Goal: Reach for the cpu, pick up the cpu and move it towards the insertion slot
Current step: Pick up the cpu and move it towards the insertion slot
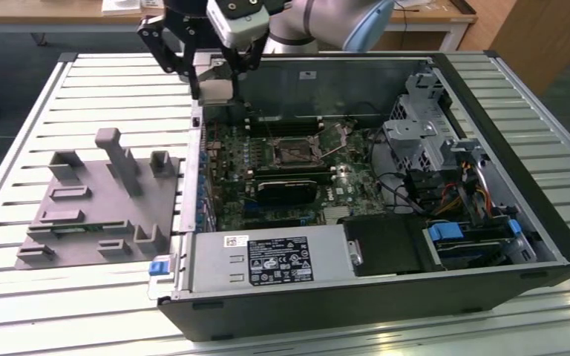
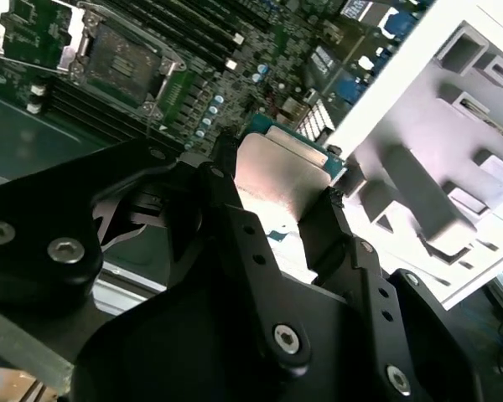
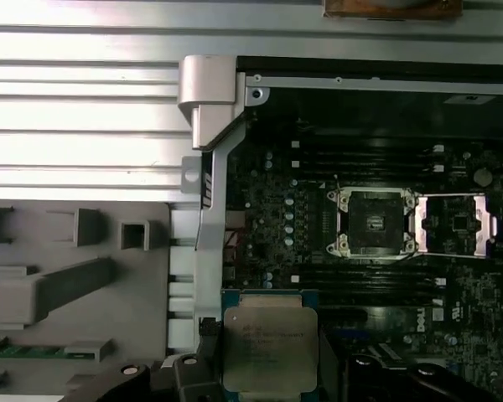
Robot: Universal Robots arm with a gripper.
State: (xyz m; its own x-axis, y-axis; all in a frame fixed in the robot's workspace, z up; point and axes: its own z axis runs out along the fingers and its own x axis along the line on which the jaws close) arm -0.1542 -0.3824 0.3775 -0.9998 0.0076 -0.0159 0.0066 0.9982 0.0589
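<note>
Gripper (image 2: 285, 226) clamped on the cpu (image 2: 282, 172), fingers (image 2: 339, 230) pressed against its two opposite edges. In the exterior view the gripper (image 1: 211, 78) hangs above the case's (image 1: 522, 111) far left corner. Socket (image 3: 374, 222) open, apart from the cpu (image 3: 270, 347); grey fixture (image 1: 97, 200) lies left of the case.

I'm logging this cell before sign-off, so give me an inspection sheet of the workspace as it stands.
Surface: slatted metal table bearing an open computer case.
Job's things: the cpu is clamped in the gripper, raised above the case edge; the insertion slot lies open, its bracket swung aside.
Clutter: grey fixture block beside the case.
Grippers: gripper shut on the cpu.
Cables: bundled wires inside the case near the drive bay.
Surroundings: wooden desk behind the table.
</note>
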